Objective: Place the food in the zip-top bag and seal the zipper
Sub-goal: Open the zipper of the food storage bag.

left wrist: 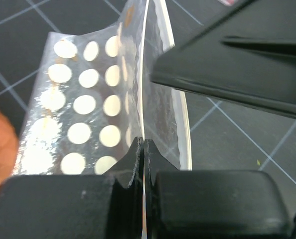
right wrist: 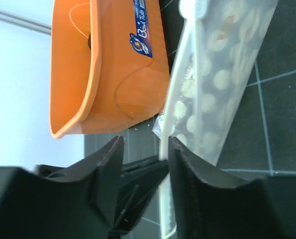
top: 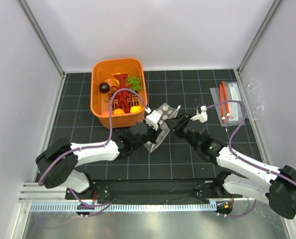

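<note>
The clear zip-top bag (top: 162, 125) with white dots stands on edge on the mat between my two grippers. My left gripper (top: 155, 128) is shut on the bag's edge; in the left wrist view the jaws (left wrist: 143, 145) pinch the thin plastic (left wrist: 85, 107). My right gripper (top: 176, 124) is open. In the right wrist view (right wrist: 145, 149) the bag's white zipper strip (right wrist: 174, 117) lies between its jaws against the right finger. The red lobster (top: 123, 95), green grapes (top: 133, 81) and orange fruits (top: 136, 109) lie in the orange basket (top: 99, 74).
The orange basket (right wrist: 108, 69) stands just behind the bag and also holds a dark ball (top: 104, 87). Flat clear packets with orange-red strips (top: 227, 103) lie at the right. White walls and metal posts close in the black gridded mat.
</note>
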`<action>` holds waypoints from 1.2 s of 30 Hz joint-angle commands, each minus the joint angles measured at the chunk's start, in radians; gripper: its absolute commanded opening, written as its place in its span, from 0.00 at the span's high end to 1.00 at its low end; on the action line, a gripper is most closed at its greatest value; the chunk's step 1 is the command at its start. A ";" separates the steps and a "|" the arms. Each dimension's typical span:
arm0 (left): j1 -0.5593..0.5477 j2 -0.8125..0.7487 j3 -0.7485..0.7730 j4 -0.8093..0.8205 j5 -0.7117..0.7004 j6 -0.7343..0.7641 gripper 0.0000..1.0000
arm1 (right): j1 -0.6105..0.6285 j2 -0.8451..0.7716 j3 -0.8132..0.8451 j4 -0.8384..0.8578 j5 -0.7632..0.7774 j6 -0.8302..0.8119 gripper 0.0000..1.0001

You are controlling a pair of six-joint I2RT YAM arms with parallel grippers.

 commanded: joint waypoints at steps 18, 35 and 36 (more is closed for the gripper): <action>-0.003 -0.084 0.007 0.026 -0.019 -0.001 1.00 | 0.006 0.147 0.119 -0.077 -0.009 -0.113 0.52; -0.005 -0.240 0.000 -0.078 -0.151 0.006 1.00 | 0.017 0.095 0.268 -0.474 0.361 -0.159 0.94; -0.009 -0.251 0.002 -0.087 -0.151 0.006 1.00 | 0.020 0.083 0.285 -0.486 0.376 -0.180 0.95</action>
